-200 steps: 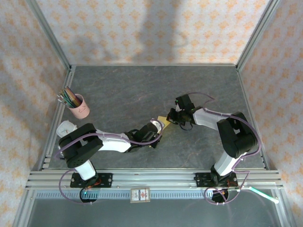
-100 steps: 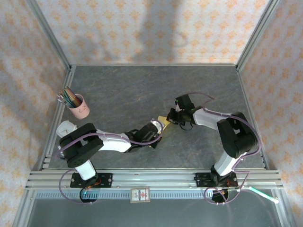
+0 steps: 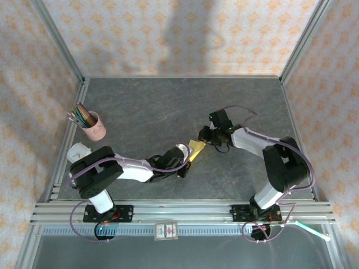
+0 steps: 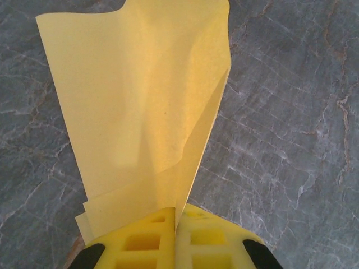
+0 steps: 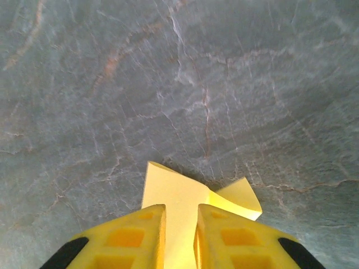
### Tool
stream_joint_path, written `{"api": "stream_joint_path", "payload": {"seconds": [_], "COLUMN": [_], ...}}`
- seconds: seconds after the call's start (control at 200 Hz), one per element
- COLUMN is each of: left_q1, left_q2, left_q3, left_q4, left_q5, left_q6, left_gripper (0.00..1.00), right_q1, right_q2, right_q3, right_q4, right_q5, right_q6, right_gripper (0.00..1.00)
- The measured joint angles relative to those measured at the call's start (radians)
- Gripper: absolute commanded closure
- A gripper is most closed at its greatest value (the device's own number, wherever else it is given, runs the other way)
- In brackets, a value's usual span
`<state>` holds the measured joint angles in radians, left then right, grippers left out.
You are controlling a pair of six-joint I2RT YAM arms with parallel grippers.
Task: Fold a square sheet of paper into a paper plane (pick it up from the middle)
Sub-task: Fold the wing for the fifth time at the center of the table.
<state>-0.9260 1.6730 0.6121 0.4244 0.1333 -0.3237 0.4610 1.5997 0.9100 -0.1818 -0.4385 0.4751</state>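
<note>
Your left fingers [image 4: 176, 217] were clamped on the square sheet of paper [image 4: 140, 112], pinching its near edge so the folded yellow layers stood up above the grey counter [image 4: 291, 112]. Seen from above, the sheet sat near the middle of the counter, between the two arms. Your right fingers [image 5: 180, 209] stood narrowly parted with yellow paper showing in the gap; you could not tell whether they gripped it.

Dark grey, stone-veined table [image 3: 146, 106] filled the centre of the frame. A pink cup [image 3: 95, 129] holding coloured pencils [image 3: 82, 114] stood on it near the left edge.
</note>
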Motion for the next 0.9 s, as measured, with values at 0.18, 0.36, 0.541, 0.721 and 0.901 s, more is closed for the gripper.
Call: {"api": "stream_joint_path", "payload": {"seconds": [0.18,0.36,0.541,0.721,0.901], "left_q1": [0.039,0.086,0.117,0.130,0.137], "left_q2": [0.000,0.000,0.000,0.002,0.022], "left_q3": [-0.043,-0.076,-0.076,-0.059,-0.019], "left_q4": [0.076,0.132,0.138,0.106,0.076], "left_q5": [0.069,0.148,0.217,0.279,0.332], "left_q6": [-0.066,-0.126,-0.167,-0.198,-0.216], "left_gripper": [1.00,1.00,1.00,1.00,1.00], "right_q1": [0.000,0.000,0.000,0.000,0.000], "right_q2": [-0.047,-0.047,-0.040,-0.014,-0.006], "right_q3": [0.000,0.000,0.005,0.021,0.022], "right_q4": [0.002,0.006,0.005,0.005,0.000], "right_q5": [0.017,0.002,-0.025,-0.045,-0.052], "right_q6": [-0.020,-0.040,-0.068,-0.088,-0.095], "right_gripper": [0.77,0.77,0.76,0.76,0.76]}}
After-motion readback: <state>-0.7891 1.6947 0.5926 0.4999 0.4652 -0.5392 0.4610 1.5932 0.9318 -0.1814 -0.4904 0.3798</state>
